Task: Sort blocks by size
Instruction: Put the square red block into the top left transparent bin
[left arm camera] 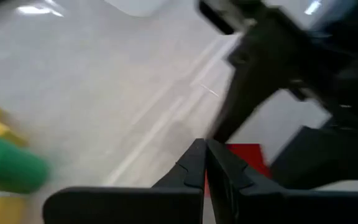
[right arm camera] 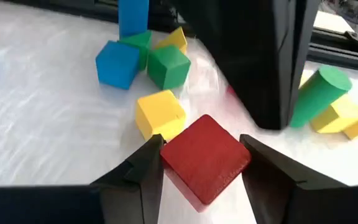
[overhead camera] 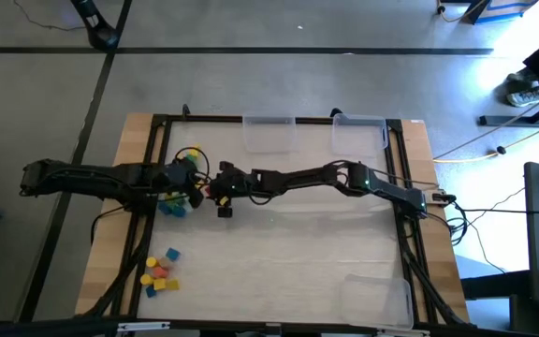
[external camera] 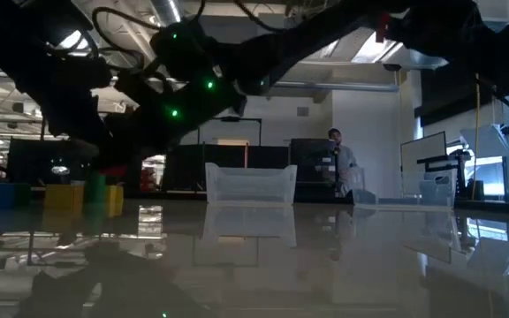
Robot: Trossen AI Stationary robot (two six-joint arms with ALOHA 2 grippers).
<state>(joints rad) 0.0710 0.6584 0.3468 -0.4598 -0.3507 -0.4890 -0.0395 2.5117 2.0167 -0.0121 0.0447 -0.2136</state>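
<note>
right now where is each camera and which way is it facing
High: overhead, facing straight down on the table, both arms in view.
Low: table height, level across to a tray and the room; arms above.
Left wrist: past the shut left gripper toward the red block.
Right wrist: right gripper closed on the red block.
Both wrist views share that red block.

Right gripper [right arm camera: 201,163] clamping red cube [right arm camera: 205,157], yellow cube [right arm camera: 159,113] beside
</note>
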